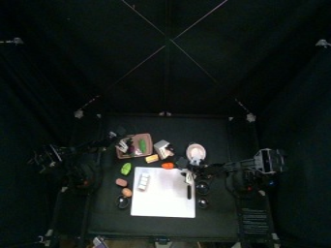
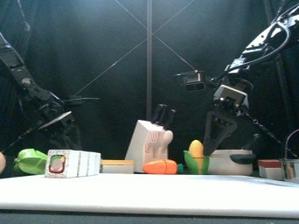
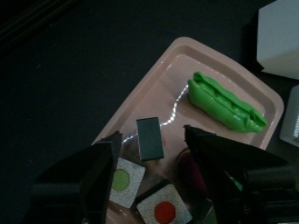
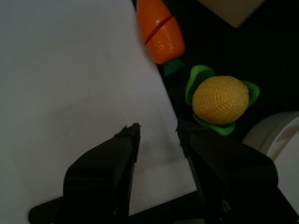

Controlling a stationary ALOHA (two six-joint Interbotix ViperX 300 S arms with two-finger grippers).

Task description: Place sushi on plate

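Observation:
Two white sushi pieces, one with a green dot and one with a red dot, lie on a pink tray beside a dark sushi piece. My left gripper hovers over the tray, open, its jaws either side of the dark piece. The tray also shows in the top view. The white rectangular plate lies at the table's front. My right gripper is open and empty above the plate's edge.
A green pea pod lies on the tray. An orange carrot piece, a yellow corn in a green holder and a white bowl stand next to the plate. A white knife block stands behind.

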